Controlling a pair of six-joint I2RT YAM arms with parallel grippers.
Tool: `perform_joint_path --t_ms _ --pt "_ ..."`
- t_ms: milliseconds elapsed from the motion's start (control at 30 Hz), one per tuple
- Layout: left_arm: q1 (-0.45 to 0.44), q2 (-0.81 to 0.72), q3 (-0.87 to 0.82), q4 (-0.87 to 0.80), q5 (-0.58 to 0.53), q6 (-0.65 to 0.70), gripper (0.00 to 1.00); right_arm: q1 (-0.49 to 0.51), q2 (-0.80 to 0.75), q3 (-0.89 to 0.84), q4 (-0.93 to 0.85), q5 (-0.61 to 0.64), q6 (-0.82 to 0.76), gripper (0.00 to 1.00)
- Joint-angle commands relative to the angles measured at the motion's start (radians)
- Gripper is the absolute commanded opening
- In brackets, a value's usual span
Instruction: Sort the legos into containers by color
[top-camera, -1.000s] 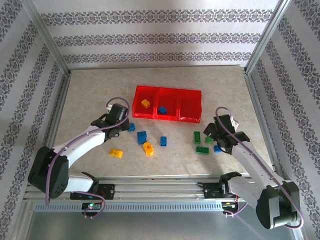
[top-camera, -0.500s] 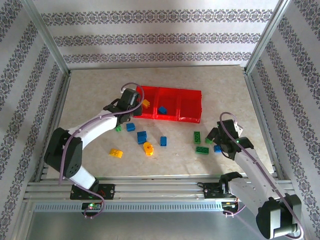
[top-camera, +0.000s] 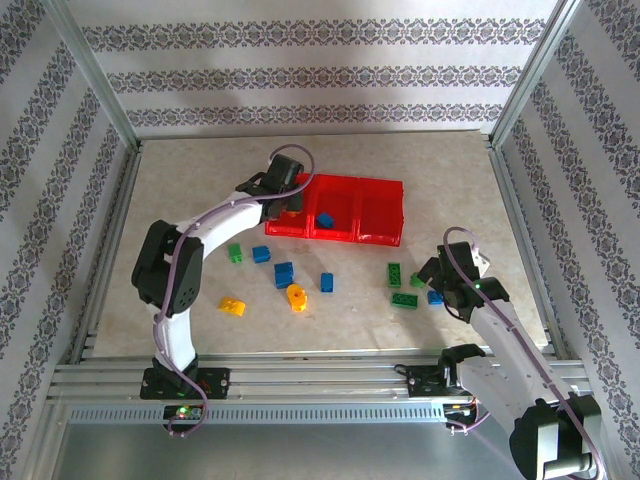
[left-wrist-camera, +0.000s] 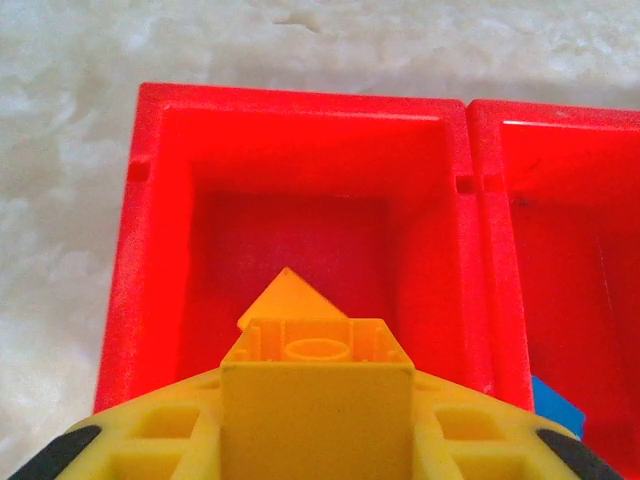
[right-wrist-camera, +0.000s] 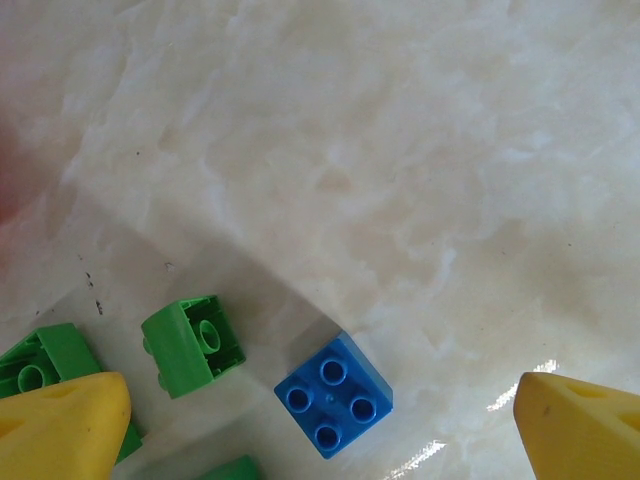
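Left gripper (top-camera: 288, 200) has travelled from the table to above the tray's (left-wrist-camera: 150, 200) left compartment, pinching a yellow lego (left-wrist-camera: 316, 395). Best released squarely inside, beside the yellow piece (left-wrist-camera: 285, 300) lying there. Right gripper (right-wrist-camera: 322, 425), fingers spread, hovers over a blue lego (right-wrist-camera: 333, 393).

I see my left gripper (top-camera: 290, 204) out over the left compartment of the red tray (top-camera: 380, 212), whose middle compartment holds one blue lego (top-camera: 325, 219). My right gripper (top-camera: 437, 282) is down at the right side of the table (top-camera: 180, 180), just beside a blue brick (top-camera: 435, 297) and three green bricks (top-camera: 405, 301). Between the arms lie a small green piece (top-camera: 235, 253), three blue pieces (top-camera: 284, 274) and two yellow-orange pieces (top-camera: 296, 297), all loose in front of the tray.
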Motion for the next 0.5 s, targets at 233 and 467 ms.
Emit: perform_joint_path --t_ms 233,467 --pt "-0.014 0.153 0.173 -0.126 -0.002 0.048 0.21 -0.017 -0.013 -0.032 0.016 -0.012 -0.002 0.98" --pt "-0.014 0.181 0.199 -0.135 -0.022 0.03 0.26 -0.019 -0.003 -0.034 0.017 -0.01 -0.007 0.98"
